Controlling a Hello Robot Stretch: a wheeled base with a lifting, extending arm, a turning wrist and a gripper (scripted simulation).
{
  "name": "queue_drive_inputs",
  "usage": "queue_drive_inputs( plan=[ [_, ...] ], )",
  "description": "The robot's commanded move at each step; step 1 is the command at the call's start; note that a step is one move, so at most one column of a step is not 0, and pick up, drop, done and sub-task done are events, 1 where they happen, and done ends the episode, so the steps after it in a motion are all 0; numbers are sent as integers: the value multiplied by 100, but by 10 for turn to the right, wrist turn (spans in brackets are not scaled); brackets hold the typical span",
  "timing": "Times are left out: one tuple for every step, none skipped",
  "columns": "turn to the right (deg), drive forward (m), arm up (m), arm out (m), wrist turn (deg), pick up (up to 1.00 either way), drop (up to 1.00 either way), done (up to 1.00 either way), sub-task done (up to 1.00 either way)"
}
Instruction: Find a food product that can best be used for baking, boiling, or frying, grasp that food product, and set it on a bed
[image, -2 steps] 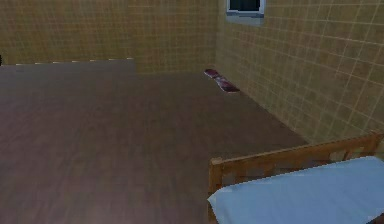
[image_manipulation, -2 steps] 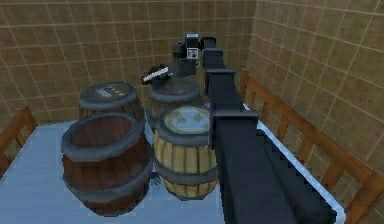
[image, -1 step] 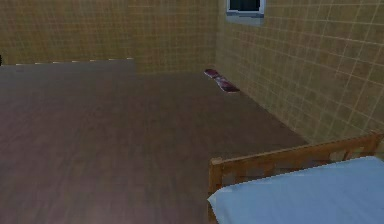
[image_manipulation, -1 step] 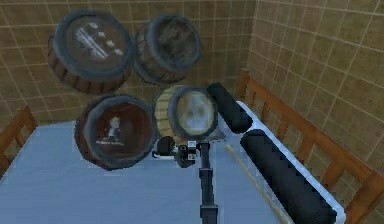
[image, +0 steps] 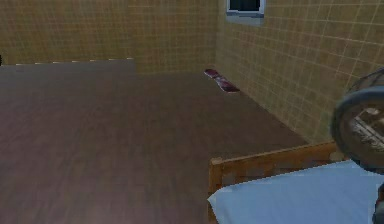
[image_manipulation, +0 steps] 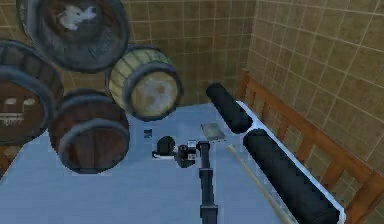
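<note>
The bed (image_manipulation: 150, 190) has a pale blue sheet and a wooden frame; its corner also shows at the forward view's lower right (image: 300, 195). My arm rises from the arm side view's bottom edge over the sheet. The gripper (image_manipulation: 164, 150) sits at its far end, near the middle of the bed. A small whitish blob (image_manipulation: 160, 153) lies at the fingers; I cannot tell what it is or whether the gripper holds anything. Just beyond lies a small dark thing (image_manipulation: 145, 131).
Several wooden barrels (image_manipulation: 90, 130) crowd the bed's left part; one shows at the forward view's right edge (image: 365, 120). Two dark bolster pillows (image_manipulation: 285, 170) lie by the slatted headboard (image_manipulation: 300, 125). A grey flat square (image_manipulation: 212, 130) and a thin pale stick (image_manipulation: 250, 175) rest on the sheet. A red-dark object (image: 222, 80) lies on the floor by the tiled wall.
</note>
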Motion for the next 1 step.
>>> queue_drive_inputs(
  plan=[
    [0, 0, 0, 0, 0, 0, 100, 0, 0]
  ],
)
